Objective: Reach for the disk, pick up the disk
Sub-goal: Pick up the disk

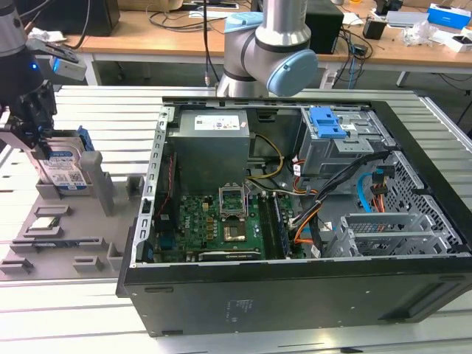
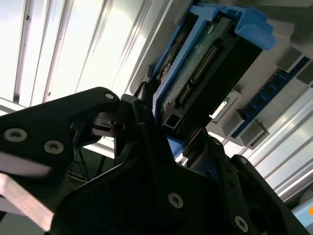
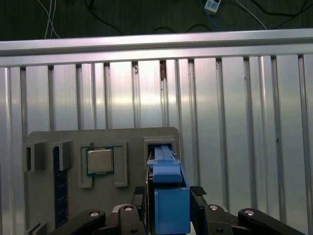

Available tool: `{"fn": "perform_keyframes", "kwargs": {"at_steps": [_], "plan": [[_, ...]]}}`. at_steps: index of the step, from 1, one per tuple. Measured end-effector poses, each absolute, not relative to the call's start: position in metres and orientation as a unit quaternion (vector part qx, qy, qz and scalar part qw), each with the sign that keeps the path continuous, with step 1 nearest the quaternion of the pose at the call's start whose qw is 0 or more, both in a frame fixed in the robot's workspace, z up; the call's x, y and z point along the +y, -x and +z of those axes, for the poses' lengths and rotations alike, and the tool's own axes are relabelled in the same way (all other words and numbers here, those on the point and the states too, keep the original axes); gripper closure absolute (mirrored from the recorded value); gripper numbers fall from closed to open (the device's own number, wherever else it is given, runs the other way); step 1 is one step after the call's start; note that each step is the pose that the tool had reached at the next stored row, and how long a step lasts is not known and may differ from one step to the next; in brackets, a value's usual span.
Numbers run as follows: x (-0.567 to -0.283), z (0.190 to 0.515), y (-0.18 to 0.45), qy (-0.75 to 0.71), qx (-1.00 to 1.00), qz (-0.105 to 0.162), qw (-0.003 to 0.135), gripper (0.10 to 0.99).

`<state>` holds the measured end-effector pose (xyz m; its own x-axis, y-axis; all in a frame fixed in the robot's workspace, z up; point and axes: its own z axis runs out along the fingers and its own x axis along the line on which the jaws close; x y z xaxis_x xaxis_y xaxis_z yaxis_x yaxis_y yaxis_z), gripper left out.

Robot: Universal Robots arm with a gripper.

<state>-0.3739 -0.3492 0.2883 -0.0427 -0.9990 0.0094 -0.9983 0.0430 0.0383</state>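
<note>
The black two-fingered gripper (image 3: 172, 195) stands astride the upper edge of the disk (image 1: 65, 175), a flat silver hard drive with a blue-and-white label and blue plastic rails. In the first wrist view its jaws press against both sides of the blue rail with no gap showing. I judge it to be closed narrowly on the drive rather than merely hovering over it.

The drive stands on edge in a slot of the grey plastic fixture tray (image 1: 97, 193), at the exterior view's left. Its lower edge looks seated in the slot. So the reach appears done and the grasp made or very nearly made, while the lift out of the slot is not yet done.

The slot's grey walls hug the drive on both faces, and a grey upright post (image 1: 91, 167) rises just beside it, so there is little freedom sideways. Straight above, nothing blocks the way.

A small square silver processor chip (image 3: 100, 160) lies in the neighbouring pocket of the tray, just beside the slot and apart from the fingers. The tray rests on a ribbed aluminium table (image 3: 234, 122). The open black computer case (image 1: 295, 302) sits toward the exterior view's right, near the tray but away from the drive.
</note>
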Motion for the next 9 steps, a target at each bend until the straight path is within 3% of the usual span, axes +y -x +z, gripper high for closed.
{"fn": "perform_keyframes", "kwargs": {"at_steps": [9], "plan": [[-0.3493, 0.2876, 0.3738, -0.692, -0.722, -0.011, 0.017, 0.620]]}}
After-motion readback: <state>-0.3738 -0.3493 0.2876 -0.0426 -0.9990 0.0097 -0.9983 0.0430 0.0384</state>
